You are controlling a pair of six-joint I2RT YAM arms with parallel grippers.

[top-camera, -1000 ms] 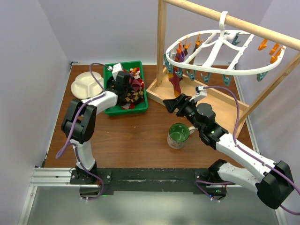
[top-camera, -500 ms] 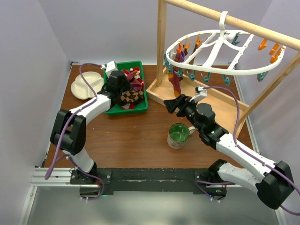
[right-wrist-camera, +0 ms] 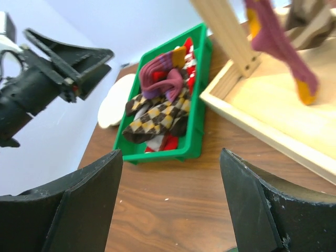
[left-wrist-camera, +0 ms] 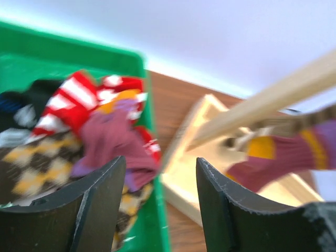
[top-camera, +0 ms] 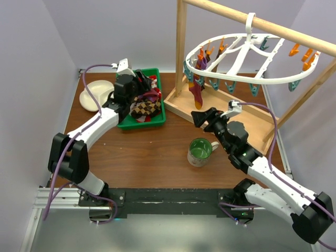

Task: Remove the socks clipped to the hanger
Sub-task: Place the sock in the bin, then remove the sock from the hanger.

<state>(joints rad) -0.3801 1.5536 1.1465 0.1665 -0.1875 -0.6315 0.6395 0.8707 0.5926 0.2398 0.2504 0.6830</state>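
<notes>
Now: left gripper [top-camera: 138, 83] released, empty, above the green bin [top-camera: 142, 125] containing the sock pile [top-camera: 146, 107]. Right gripper [top-camera: 198, 118] wide apart, empty, near 1 maroon sock [top-camera: 197, 94] clipped to the white hanger [top-camera: 231, 74].

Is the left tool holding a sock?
No, the left tool is open and empty above the socks in the green bin.

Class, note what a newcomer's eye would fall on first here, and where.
The white oval hanger hangs from the wooden pole at upper right, a maroon sock clipped at its left rim. At back left, a green bin holds a heap of bright socks, the left gripper open above it.
</notes>
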